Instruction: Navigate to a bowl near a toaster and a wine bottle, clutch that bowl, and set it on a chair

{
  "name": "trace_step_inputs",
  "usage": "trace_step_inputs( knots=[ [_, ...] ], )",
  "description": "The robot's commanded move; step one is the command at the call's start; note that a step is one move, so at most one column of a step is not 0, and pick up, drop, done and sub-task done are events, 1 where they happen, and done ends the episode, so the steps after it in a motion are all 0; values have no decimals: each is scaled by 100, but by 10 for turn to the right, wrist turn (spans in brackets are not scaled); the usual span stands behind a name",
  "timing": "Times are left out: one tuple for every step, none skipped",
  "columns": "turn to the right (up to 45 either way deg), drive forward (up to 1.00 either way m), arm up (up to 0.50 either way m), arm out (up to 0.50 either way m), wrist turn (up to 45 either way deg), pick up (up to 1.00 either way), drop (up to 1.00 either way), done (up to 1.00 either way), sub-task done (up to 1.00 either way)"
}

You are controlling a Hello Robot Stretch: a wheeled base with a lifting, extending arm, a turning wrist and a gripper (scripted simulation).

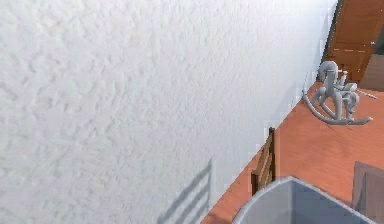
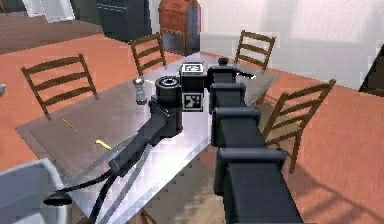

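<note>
The end effector [image 2: 72, 196] points down-left over the grey table [image 2: 110, 115]. How its fingers stand cannot be told, nor whether it holds anything. A grey-blue rounded shape [image 2: 20, 192], part of the robot's own body, lies beside its tips in the arm side view's bottom-left corner. 4 chairs [image 2: 60, 78] ring the table in that view.

tbh the small grey thing [image 2: 139, 91] near the table [image 2: 120, 115] far edge is too tiny to name, and the arm [image 2: 245, 150] partly covers one chair [image 2: 300, 105].
</note>
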Motion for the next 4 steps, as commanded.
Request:
trace_step_inputs(
  knots=[
    [0,0,0,-18,0,0,0,0,0],
    [450,0,0,0,0,0,0,0,0],
    [0,20,0,0,0,0,0,0,0],
    [450,0,0,0,0,0,0,0,0]
  ],
)
